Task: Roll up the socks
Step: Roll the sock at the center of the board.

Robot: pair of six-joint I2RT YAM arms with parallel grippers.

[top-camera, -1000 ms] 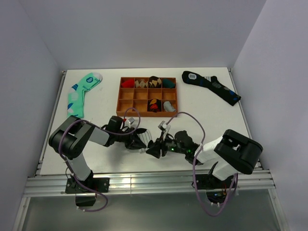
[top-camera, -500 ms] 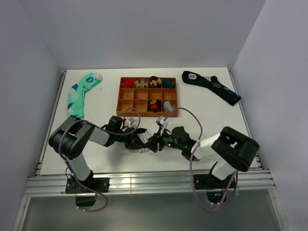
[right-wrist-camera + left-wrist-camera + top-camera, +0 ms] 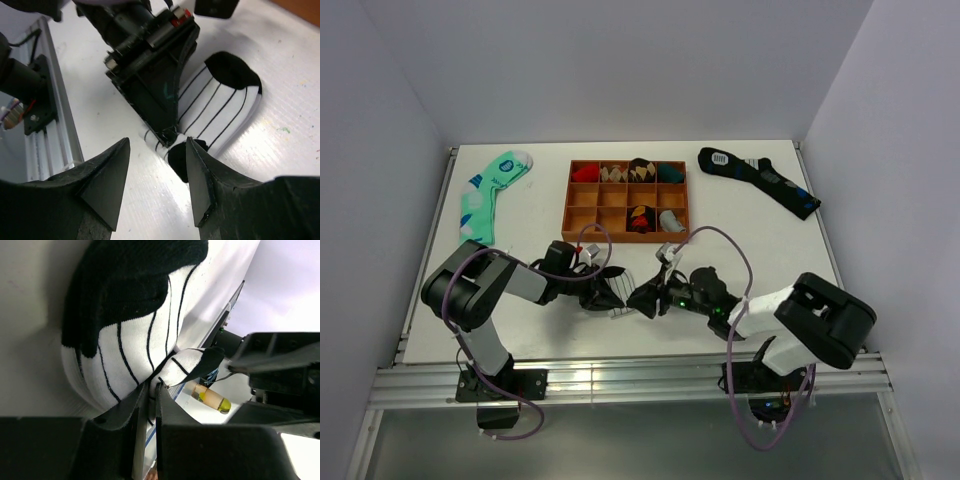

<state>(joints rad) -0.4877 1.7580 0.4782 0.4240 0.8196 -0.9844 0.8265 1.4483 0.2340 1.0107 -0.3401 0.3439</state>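
Note:
The white sock with thin black stripes (image 3: 125,340) lies bunched into a partial roll on the table near the front middle (image 3: 614,298). My left gripper (image 3: 152,386) is shut, pinching a fold of the sock's fabric at the roll's lower edge. In the right wrist view the sock (image 3: 220,100) lies beyond the left gripper's black fingers (image 3: 160,95), with its black end (image 3: 182,157) just ahead of my right gripper (image 3: 157,150). The right gripper stands open and low over the table, one finger beside that black end, holding nothing.
A wooden compartment tray (image 3: 577,210) with rolled socks stands behind the grippers. A mint green sock (image 3: 485,190) lies at the back left and a long black sock (image 3: 760,178) at the back right. The table's metal front rail (image 3: 620,380) runs close below.
The right gripper moved in toward the sock, then its arm swung slightly right, jaws still open. The left gripper has kept its pinch and not moved.

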